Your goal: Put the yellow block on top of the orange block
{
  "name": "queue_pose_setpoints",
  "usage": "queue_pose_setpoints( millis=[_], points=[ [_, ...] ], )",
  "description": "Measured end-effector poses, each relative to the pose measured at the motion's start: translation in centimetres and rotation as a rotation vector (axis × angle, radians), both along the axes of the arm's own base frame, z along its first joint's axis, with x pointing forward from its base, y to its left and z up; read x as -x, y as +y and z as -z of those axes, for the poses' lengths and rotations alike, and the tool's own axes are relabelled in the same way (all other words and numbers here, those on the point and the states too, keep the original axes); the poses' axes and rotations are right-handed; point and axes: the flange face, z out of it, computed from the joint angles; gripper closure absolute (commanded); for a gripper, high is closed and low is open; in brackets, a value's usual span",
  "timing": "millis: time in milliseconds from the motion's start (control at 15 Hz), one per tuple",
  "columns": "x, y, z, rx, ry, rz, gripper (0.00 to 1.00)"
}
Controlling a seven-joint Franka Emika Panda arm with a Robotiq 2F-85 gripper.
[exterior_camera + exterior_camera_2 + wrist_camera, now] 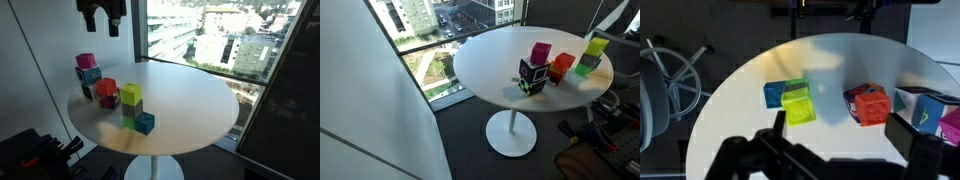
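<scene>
Look for the yellow block near the middle of the table, apparently perched on a grey block atop a green one, with a blue block touching alongside. Worth fearing first: a grasp set too low, catching grey or blue along with yellow and dragging the little pile over. Equally risky: closing off-centre, twisting yellow so that it slips out on the lift. Next, look to the orange block, near yellow but apart from it, seemingly atop a maroon block, hence a raised and narrow landing spot. Could knock that stack down if carried across too low. Could leave yellow overhanging and tipping off if let go askew or from too high. Mind also the pink block beyond orange, close enough to be brushed on a careless approach. As for the arm: hangs high over the table, gripper pointing down at the top edge of an exterior view, well clear of every block. Fingers spread wide in the wrist view, with nothing held between them. Seems centred roughly between yellow and orange, so probably calls for a sideways shift toward yellow before any descent.
</scene>
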Motion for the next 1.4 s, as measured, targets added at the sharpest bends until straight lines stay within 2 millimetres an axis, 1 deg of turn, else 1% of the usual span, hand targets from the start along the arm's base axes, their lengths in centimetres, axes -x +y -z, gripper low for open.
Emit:
queue_pose_setpoints(
  millis=[867,1400],
  points=[
    [-0.1,0.0,0.2,0.0,0.003,0.0,0.0],
    [-1.3,-0.3,0.8,0.018,-0.029,-0.001,0.0]
  ],
)
